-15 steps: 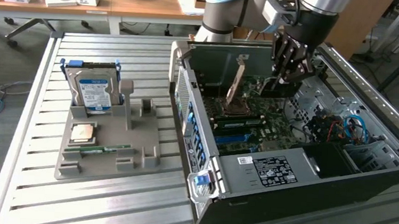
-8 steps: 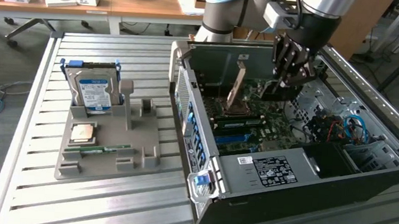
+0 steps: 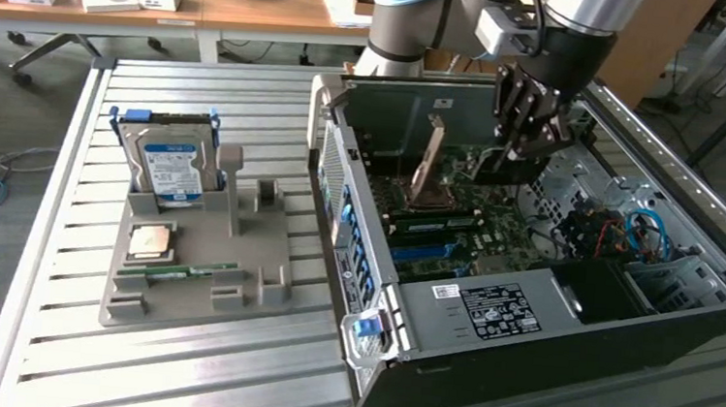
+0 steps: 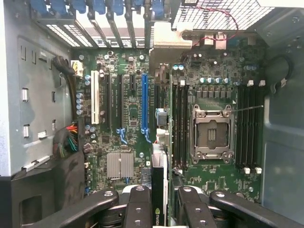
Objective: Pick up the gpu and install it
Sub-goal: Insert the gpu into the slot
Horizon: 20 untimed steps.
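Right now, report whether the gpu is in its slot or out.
Out. The gripper holds the gpu edge-on above the motherboard, and the long blue slot lies bare.

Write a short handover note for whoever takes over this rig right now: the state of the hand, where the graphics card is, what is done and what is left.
Hand: shut on the graphics card, inside the open computer case.
Card: held edge-on above the motherboard, close beside the long blue slot.
Done: the card is picked up and is over the board.
Left: seating it; it does not look pushed into a slot yet.
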Tool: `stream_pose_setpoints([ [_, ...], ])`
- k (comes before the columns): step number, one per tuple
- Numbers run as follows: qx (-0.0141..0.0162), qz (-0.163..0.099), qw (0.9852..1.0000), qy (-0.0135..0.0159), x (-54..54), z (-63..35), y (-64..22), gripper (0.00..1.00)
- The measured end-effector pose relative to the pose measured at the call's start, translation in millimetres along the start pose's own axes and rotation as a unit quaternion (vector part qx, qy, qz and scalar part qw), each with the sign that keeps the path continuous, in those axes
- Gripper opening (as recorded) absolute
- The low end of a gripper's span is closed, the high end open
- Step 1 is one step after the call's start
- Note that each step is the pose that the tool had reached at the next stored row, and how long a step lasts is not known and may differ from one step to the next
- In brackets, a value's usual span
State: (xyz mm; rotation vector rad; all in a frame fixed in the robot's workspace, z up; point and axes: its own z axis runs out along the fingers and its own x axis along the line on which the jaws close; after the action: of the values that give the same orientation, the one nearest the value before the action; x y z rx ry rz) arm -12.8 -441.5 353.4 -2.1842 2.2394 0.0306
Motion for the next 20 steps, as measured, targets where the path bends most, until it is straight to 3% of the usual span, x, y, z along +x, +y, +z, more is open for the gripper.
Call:
stream_pose_setpoints([
  [20,0.0002,-0.001,1.0,-0.0001,1.1,21.7,7.6,0.26],
])
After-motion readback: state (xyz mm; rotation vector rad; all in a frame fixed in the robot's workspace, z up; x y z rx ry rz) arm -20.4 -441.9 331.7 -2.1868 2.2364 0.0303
